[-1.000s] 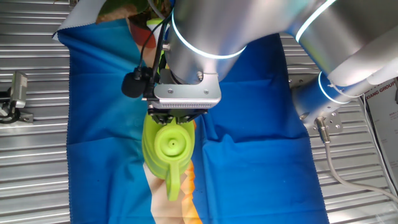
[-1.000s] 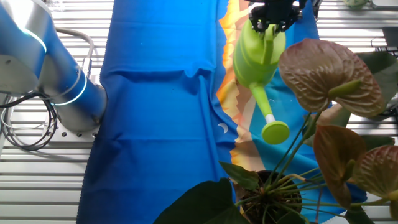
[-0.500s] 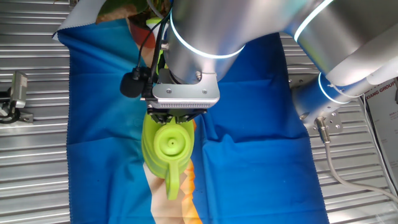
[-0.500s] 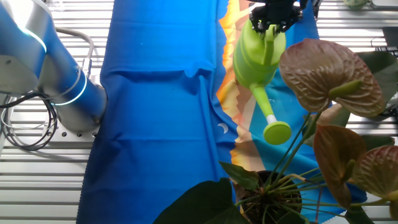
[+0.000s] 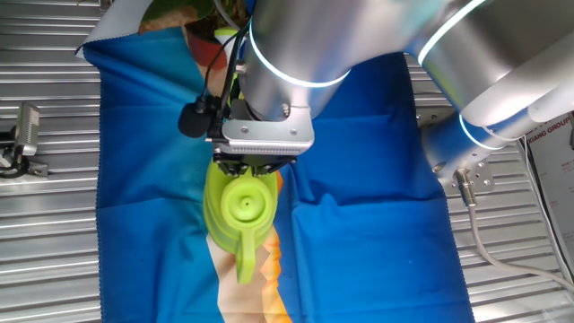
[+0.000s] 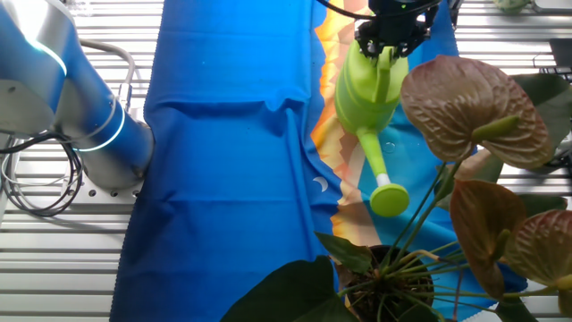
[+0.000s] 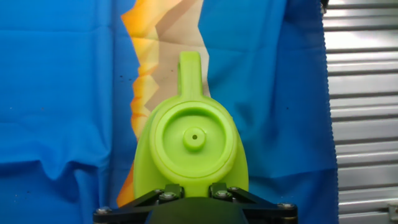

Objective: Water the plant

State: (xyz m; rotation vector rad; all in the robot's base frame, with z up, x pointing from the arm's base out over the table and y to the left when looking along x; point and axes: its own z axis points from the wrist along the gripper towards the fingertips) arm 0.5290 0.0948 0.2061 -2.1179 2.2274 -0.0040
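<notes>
My gripper [image 5: 258, 169] is shut on the handle end of a lime-green watering can [image 5: 239, 213], which hangs above the blue cloth. Seen from the other side, the gripper [image 6: 391, 31] holds the can [image 6: 365, 89] with its spout sloping down, and the round rose head [image 6: 390, 199] sits close above the plant [image 6: 474, 107]. The plant has large reddish-brown leaves, green leaves and stems rising from a dark pot [image 6: 386, 284]. In the hand view the can [image 7: 193, 143] fills the middle and the gripper [image 7: 191, 188] clamps its near end. No water shows.
A blue cloth [image 5: 359, 179] with an orange and beige pattern covers the slatted metal table [image 5: 45, 242]. The arm's base [image 6: 98, 134] stands at the cloth's edge with cables beside it. A small metal fitting [image 5: 22, 135] lies on the slats.
The can has swung a little: its spout head has moved down and nearer to the plant's pot, and the can has shifted slightly sideways. The grip is unchanged.
</notes>
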